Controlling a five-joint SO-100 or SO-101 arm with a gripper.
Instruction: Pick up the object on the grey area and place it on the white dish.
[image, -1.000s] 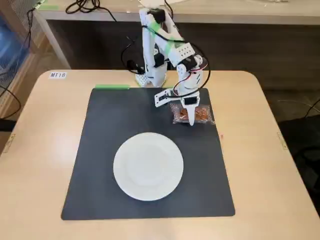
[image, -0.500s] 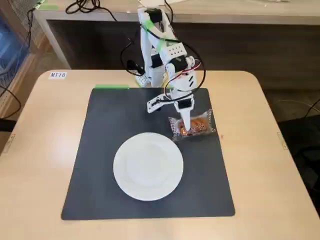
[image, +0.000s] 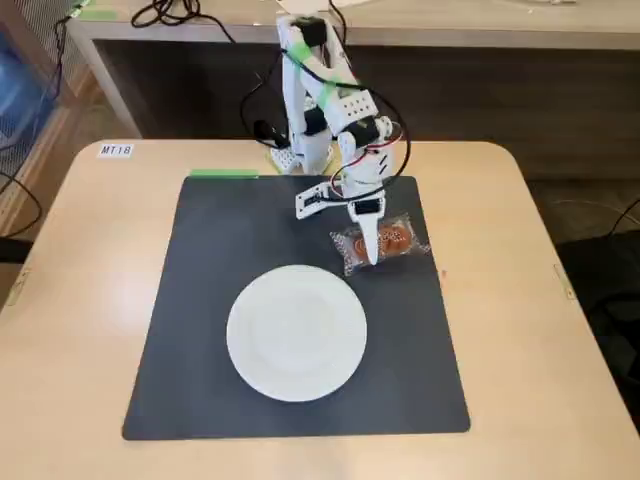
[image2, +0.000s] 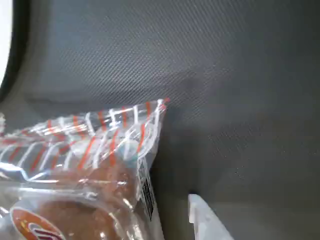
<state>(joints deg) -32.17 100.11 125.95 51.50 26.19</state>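
Note:
The snack (image: 392, 240) in clear crinkly wrapper, orange-brown inside, lies on the dark grey mat (image: 220, 250) near its far right part. My gripper (image: 340, 235) is down at the snack with its jaws spread: one white finger (image: 370, 242) rests over the snack's left side, the other sticks out to the left. In the wrist view the snack (image2: 85, 185) fills the lower left and one fingertip (image2: 205, 220) shows just right of it, above the mat (image2: 225, 75). The white plate (image: 297, 332) sits on the mat, nearer and to the left, with nothing on it.
The mat lies on a light wooden table (image: 90, 300). The arm's base (image: 305, 150) stands at the mat's far edge with cables behind it. A sliver of the plate's rim (image2: 4, 45) shows at the wrist view's left edge.

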